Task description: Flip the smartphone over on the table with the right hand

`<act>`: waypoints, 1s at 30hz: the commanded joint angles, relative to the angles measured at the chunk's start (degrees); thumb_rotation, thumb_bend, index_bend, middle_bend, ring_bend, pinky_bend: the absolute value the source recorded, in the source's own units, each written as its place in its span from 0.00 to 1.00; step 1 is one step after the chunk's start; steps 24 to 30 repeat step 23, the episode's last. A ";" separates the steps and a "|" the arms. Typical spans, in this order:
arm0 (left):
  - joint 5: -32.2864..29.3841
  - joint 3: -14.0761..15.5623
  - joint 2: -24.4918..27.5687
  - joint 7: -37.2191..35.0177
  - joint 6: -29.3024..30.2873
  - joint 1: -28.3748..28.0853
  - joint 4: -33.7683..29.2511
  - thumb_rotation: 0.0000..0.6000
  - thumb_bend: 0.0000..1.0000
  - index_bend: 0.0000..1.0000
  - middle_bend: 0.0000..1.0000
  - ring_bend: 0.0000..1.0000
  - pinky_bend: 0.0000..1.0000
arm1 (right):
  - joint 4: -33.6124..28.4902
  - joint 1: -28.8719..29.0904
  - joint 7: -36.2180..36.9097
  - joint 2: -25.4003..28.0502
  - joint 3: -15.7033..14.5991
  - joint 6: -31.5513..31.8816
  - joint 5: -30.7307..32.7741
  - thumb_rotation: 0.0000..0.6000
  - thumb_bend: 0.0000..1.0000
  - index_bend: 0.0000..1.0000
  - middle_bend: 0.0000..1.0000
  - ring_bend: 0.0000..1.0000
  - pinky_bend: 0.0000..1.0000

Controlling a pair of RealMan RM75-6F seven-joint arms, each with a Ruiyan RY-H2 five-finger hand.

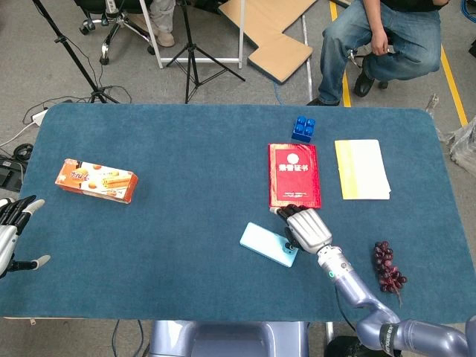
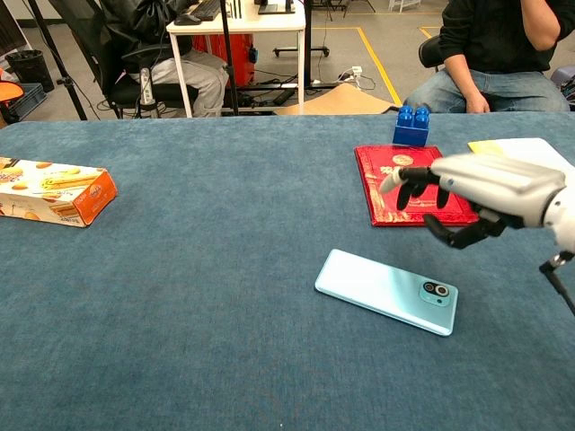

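The smartphone (image 1: 268, 244) (image 2: 385, 290) lies flat on the blue table, light-blue back up, its camera at the right end. My right hand (image 1: 306, 227) (image 2: 467, 196) hovers just above and to the right of it, fingers apart and holding nothing; it does not touch the phone. In the chest view it hangs in front of the red booklet. My left hand (image 1: 13, 229) rests at the table's far left edge with fingers spread, empty; the chest view does not show it.
A red booklet (image 1: 294, 175) (image 2: 409, 183) lies just behind the phone, with a blue block (image 1: 303, 128) (image 2: 412, 125) beyond it. Yellow-edged papers (image 1: 361, 169), grapes (image 1: 388, 266), and an orange snack box (image 1: 97, 180) (image 2: 52, 191) sit further off. People sit behind the table.
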 commanded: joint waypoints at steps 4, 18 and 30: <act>0.60 0.14 -0.08 0.14 0.63 0.26 0.11 1.00 0.00 0.00 0.00 0.00 0.00 | -5.60 -3.93 -0.16 7.32 -1.87 10.08 -7.65 1.00 0.53 0.18 0.19 0.10 0.12; 5.33 -0.33 -3.44 0.45 7.83 2.04 3.15 1.00 0.00 0.00 0.00 0.00 0.00 | -12.72 -18.70 -2.41 17.78 -6.11 27.47 -7.81 1.00 0.00 0.03 0.00 0.00 0.00; 6.69 -0.06 -4.07 1.07 9.27 2.52 3.36 1.00 0.00 0.00 0.00 0.00 0.00 | -11.88 -22.32 -2.44 18.45 -7.13 31.84 -8.80 1.00 0.00 0.03 0.00 0.00 0.00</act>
